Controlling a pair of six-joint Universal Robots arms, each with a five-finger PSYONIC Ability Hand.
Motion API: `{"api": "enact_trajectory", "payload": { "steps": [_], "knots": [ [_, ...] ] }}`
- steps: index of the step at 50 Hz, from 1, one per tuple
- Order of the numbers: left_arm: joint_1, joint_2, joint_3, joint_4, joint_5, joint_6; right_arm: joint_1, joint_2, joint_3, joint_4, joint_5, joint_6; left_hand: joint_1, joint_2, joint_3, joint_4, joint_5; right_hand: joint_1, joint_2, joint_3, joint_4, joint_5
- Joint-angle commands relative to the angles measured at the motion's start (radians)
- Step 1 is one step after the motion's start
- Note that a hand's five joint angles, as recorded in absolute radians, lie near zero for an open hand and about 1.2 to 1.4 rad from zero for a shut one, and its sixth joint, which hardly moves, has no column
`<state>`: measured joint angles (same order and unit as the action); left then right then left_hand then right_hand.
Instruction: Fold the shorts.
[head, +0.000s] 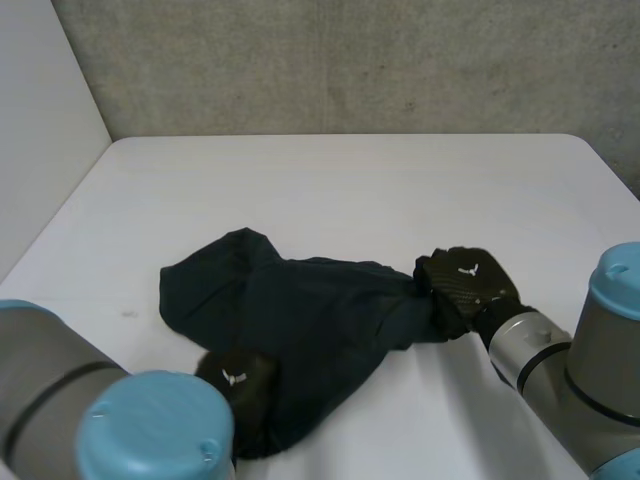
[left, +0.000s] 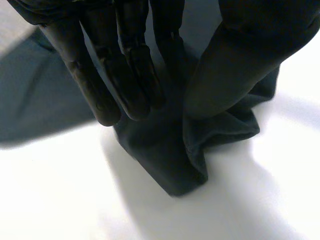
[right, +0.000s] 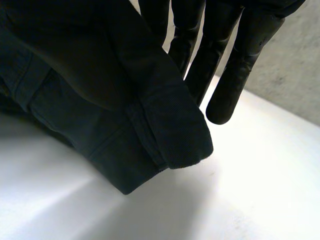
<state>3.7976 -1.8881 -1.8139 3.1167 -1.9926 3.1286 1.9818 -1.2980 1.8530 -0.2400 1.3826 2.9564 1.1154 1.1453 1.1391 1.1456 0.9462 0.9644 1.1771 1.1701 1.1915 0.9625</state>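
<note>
Head view: the dark shorts lie crumpled on the white desk, a rumpled heap stretched crosswise, with one lobe bulging away from the robot and a narrower tongue running back toward it. The left robot hand sits back-up on the near left part of the shorts, just where that tongue begins, and the left arm with its light-blue cap rises in front of it. The right robot hand is at the opposite end of the shorts, at the right tip where the cloth narrows and gathers into it, and the right arm leads away from there. Left wrist view: the fingers reach down nearly straight onto the shorts and the thumb presses in from the other side, with a ridge of cloth bunched between them — this hand has a fold of the shorts pinched. Beyond its fingertips a folded corner of the shorts lies on the desk. Right wrist view: a hemmed edge of the shorts hangs from the hand, lifted clear of the desk, while the fingers stand straight just behind the cloth — the hand holds that edge nipped between thumb and fingers, with the thumb itself in front of the cloth.
</note>
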Motion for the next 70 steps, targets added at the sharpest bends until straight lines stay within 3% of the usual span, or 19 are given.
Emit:
{"api": "enact_trajectory", "payload": {
  "steps": [1,8,11,17,23,30,37,43,46,48,52,54,55,61,70],
  "knots": [
    [0.04,0.237,0.053,0.004,-0.044,0.083,-0.014,-0.138,-0.046,0.088,0.035,-0.082,0.281,0.251,0.257,0.251,0.276,0.432,0.219,0.226,0.205,0.259],
    [0.186,0.466,0.159,-0.035,-0.02,0.304,-0.014,-0.318,-0.176,0.243,0.032,-0.264,0.281,0.251,0.257,0.251,0.276,0.432,0.219,0.226,0.205,0.259],
    [0.255,0.53,0.217,-0.033,0.034,0.381,-0.014,-0.375,-0.262,0.304,0.033,-0.299,0.281,0.251,0.257,0.251,0.276,0.432,0.219,0.226,0.205,0.259],
    [0.355,0.572,0.304,-0.095,0.149,0.404,-0.005,-0.435,-0.418,0.439,0.03,-0.309,0.281,0.251,0.257,0.251,0.276,0.432,0.219,0.226,0.205,0.259],
    [0.407,0.511,0.271,-0.187,0.21,0.401,0.0,-0.364,-0.488,0.57,0.019,-0.316,0.281,0.251,0.257,0.251,0.276,0.432,0.219,0.226,0.205,0.259],
    [0.416,0.296,0.243,-0.19,0.227,0.392,0.058,-0.143,-0.503,0.605,0.038,-0.358,0.281,0.251,0.257,0.251,0.276,0.432,0.219,0.226,0.205,0.259],
    [0.419,0.021,0.353,-0.127,0.229,0.387,0.072,0.051,-0.523,0.593,0.076,-0.358,0.281,0.251,0.257,0.251,0.276,0.432,0.219,0.226,0.205,0.259],
    [0.432,-0.135,0.438,-0.124,0.232,0.384,0.081,0.112,-0.531,0.585,0.133,-0.347,0.281,0.251,0.257,0.251,0.276,0.432,0.219,0.226,0.205,0.259],
    [0.438,-0.154,0.433,-0.124,0.232,0.38,0.089,0.115,-0.515,0.559,0.141,-0.326,0.281,0.251,0.257,0.251,0.276,0.432,0.219,0.226,0.205,0.259],
    [0.441,-0.152,0.423,-0.127,0.23,0.37,0.088,0.115,-0.508,0.544,0.141,-0.312,0.068,0.038,0.045,0.038,0.063,0.432,0.219,0.226,0.205,0.259],
    [0.45,-0.132,0.372,-0.13,0.232,0.35,0.087,0.103,-0.489,0.525,0.141,-0.29,-0.106,-0.136,-0.129,-0.136,-0.111,0.432,0.219,0.226,0.205,0.259],
    [0.458,-0.093,0.34,-0.13,0.235,0.344,0.088,0.097,-0.485,0.525,0.141,-0.29,-0.407,-0.436,-0.43,-0.437,-0.412,0.432,0.219,0.226,0.205,0.259],
    [0.462,-0.071,0.318,-0.13,0.236,0.344,0.089,0.095,-0.485,0.525,0.141,-0.289,-0.455,-0.485,-0.479,-0.485,-0.461,0.432,0.219,0.226,0.205,0.259],
    [0.462,-0.039,0.283,-0.13,0.238,0.343,0.094,0.082,-0.477,0.525,0.141,-0.29,-0.462,-0.491,-0.485,-0.492,-0.467,0.432,0.219,0.226,0.205,0.259],
    [0.468,-0.072,0.335,-0.121,0.33,0.34,0.114,0.082,-0.448,0.524,0.141,-0.289,-0.494,-0.524,-0.517,-0.524,-0.499,0.432,0.219,0.226,0.205,0.259]
  ]
}}
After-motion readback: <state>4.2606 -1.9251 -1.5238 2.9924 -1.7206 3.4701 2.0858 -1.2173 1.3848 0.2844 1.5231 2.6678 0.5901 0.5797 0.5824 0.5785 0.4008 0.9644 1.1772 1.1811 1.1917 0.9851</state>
